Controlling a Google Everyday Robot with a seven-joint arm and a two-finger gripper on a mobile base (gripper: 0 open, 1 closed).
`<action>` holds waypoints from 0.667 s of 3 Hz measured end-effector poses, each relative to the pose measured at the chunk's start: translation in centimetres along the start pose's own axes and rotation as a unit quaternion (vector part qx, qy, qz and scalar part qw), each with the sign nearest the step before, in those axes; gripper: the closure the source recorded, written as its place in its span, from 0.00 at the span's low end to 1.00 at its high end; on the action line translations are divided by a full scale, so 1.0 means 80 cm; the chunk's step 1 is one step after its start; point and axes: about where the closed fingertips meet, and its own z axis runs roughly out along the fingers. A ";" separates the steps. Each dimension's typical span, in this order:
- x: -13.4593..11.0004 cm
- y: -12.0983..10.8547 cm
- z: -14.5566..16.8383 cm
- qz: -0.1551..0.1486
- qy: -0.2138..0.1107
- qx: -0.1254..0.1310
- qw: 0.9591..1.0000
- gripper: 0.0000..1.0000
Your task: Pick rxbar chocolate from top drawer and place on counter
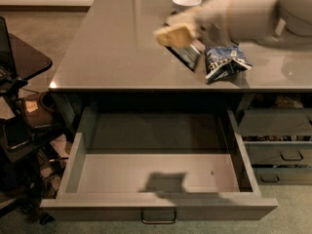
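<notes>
My gripper (176,34) is over the middle of the counter (112,43), on an arm that reaches in from the upper right. It is shut on the rxbar chocolate (186,55), a flat black wrapper with pale print that slants down to the right just below the fingers, well above the worktop. The top drawer (161,172) is pulled wide open below the counter's front edge. Its pale floor is bare except for the arm's shadow, and its metal bar handle (158,217) faces me.
A blue-and-white chip bag (224,62) lies on the counter just right of the bar. A white bowl (186,1) stands behind the gripper. Narrower dark drawers (280,140) are at the right. A black side table (24,57) with clutter stands at the left.
</notes>
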 end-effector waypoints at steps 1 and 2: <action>-0.062 -0.014 0.069 -0.004 -0.015 -0.017 1.000 1.00; -0.108 0.020 0.106 -0.015 -0.033 -0.047 0.998 1.00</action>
